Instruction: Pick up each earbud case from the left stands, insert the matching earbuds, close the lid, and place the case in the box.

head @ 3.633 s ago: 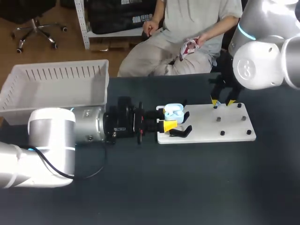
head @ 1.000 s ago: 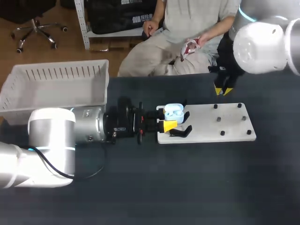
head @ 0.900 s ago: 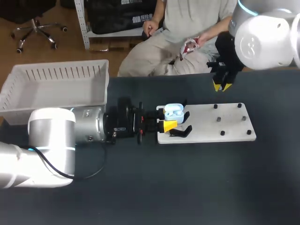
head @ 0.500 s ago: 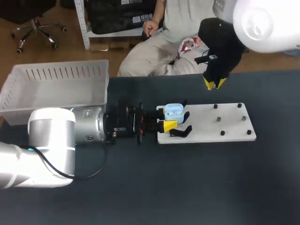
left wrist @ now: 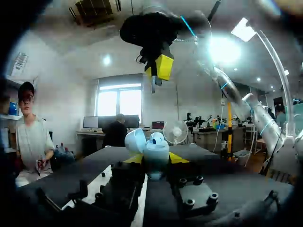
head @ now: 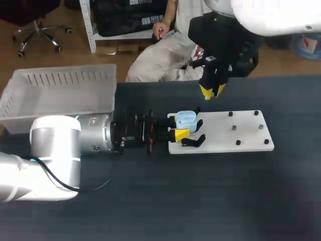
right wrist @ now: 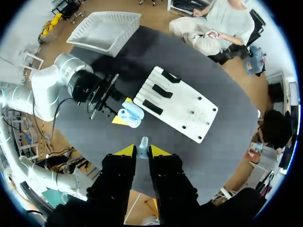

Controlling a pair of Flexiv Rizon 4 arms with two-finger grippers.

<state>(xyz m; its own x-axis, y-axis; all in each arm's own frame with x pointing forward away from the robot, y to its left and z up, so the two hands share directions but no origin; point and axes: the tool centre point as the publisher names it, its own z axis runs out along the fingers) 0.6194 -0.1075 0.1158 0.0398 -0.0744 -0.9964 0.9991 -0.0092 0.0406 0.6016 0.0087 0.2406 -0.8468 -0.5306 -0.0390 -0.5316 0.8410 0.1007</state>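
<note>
A pale blue earbud case [head: 185, 120] with its lid up is at the left end of the white stand board [head: 235, 138], and my left gripper [head: 179, 126] is shut on it from two sides. In the left wrist view the case [left wrist: 150, 149] stands between the yellow tips of this gripper [left wrist: 154, 158]. My right gripper [head: 210, 92] hangs high above the table, a little behind and right of the case. It is shut on a small white earbud [right wrist: 143, 142], and in the right wrist view the case [right wrist: 130, 113] lies far below this gripper [right wrist: 142, 150].
A white slatted box [head: 65, 79] stands at the back left of the dark table. The board carries black stands [head: 193, 141] at its left end and several small black pegs [head: 234, 128] at its right. The table's front half is bare dark surface.
My right arm has risen and swung left from the board's right end toward the case, earbud now gripped. The left arm and case have not moved.
</note>
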